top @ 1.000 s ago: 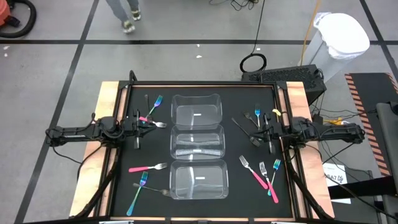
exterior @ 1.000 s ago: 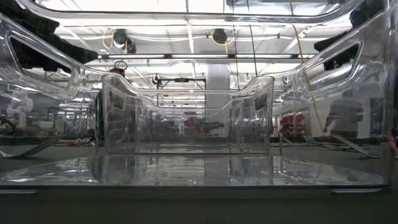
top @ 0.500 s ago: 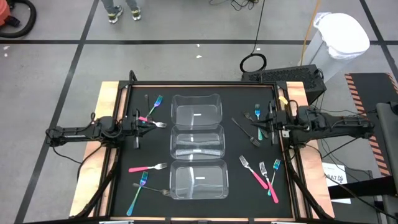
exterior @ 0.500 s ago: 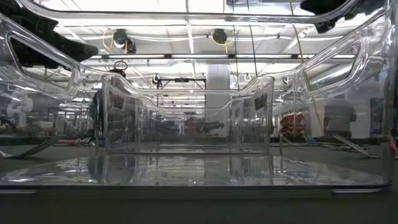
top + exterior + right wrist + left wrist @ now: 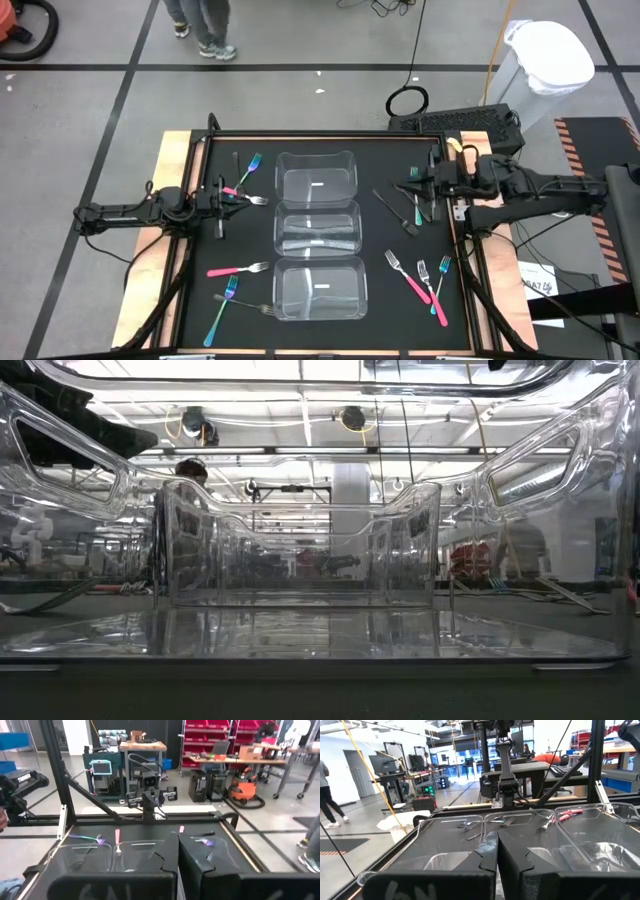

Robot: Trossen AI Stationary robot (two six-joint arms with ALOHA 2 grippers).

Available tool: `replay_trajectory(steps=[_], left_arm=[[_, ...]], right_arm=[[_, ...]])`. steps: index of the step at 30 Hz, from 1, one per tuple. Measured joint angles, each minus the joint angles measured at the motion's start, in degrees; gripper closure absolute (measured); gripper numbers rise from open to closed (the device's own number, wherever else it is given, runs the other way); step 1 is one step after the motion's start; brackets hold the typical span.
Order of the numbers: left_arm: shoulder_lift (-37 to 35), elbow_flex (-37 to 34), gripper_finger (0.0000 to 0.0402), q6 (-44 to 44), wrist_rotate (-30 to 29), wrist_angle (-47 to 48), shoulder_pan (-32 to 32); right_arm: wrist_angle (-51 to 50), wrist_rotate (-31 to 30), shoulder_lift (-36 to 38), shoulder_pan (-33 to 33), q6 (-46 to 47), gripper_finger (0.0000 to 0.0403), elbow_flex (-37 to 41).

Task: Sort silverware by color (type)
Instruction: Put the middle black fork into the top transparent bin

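The right gripper (image 5: 418, 187) has risen off the table's right edge, fingers pressed together, empty; forks (image 5: 412, 278) lie unsorted around three containers (image 5: 318, 238). Left gripper (image 5: 226, 195) waits closed.

The right gripper (image 5: 418, 183) has shifted from the right middle of the high view toward the upper right, and its arm now slants across the surface's right edge. A person (image 5: 203, 22) at the top left has stepped rightward. In the low view a person's head (image 5: 190, 469) now shows at left.
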State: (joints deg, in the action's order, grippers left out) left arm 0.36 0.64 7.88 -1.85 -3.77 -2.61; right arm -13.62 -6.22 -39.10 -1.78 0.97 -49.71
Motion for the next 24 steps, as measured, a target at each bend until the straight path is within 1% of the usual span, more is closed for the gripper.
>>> replay_trajectory(steps=[7,15,19,24], left_arm=[[0.0,0.1,0.0389,-0.1,0.0,0.6,0.0],[0.0,0.1,0.0389,-0.3,-0.9,2.6,0.0],[0.0,0.2,0.0389,-2.5,-2.9,2.7,0.0],[0.0,0.3,0.0389,-4.5,-3.3,3.1,0.0]], right_arm=[[-2.7,0.2,-3.6,0.0,0.0,0.0403,0.0],[-3.3,0.2,-7.9,-0.8,0.1,0.0403,0.0],[-3.4,0.2,-10.9,-1.8,0.1,0.0403,0.0],[-3.4,0.1,-16.0,-3.1,0.1,0.0403,0.0]])
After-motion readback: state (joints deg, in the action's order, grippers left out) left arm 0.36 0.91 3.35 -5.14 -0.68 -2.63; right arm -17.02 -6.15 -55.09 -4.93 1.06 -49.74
